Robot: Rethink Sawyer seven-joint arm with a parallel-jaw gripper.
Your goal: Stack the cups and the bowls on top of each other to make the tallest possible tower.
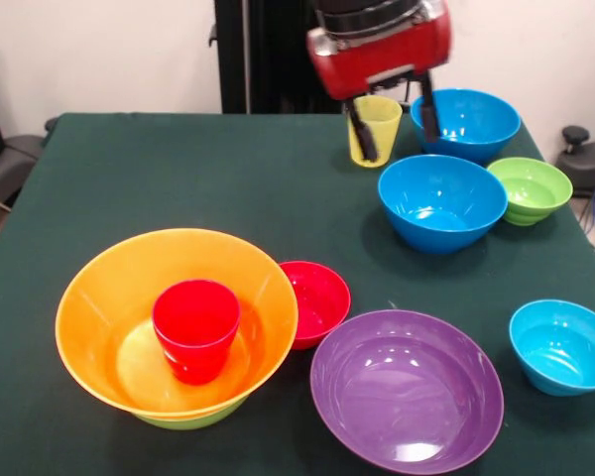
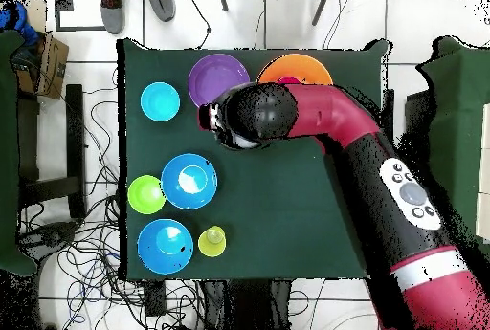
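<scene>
My gripper (image 1: 397,129) hangs open and empty, raised above the table. In the front view its left finger (image 1: 364,137) shows in front of the yellow cup (image 1: 387,124) and its right finger before the far blue bowl (image 1: 471,124). The overhead view puts the arm's head (image 2: 239,116) over the table's middle, away from the yellow cup (image 2: 211,241). The tower stands at the front left: an orange bowl (image 1: 99,317) nested in a lime-green bowl (image 1: 193,416), with the red cup (image 1: 196,330) upright inside. The orange bowl (image 2: 297,66) is partly hidden overhead.
A small red bowl (image 1: 317,302) sits beside the tower, touching the purple bowl (image 1: 407,392). A small blue bowl (image 1: 563,347) is at the right. A second medium blue bowl (image 1: 441,201) and a ribbed green bowl (image 1: 529,190) stand near the yellow cup.
</scene>
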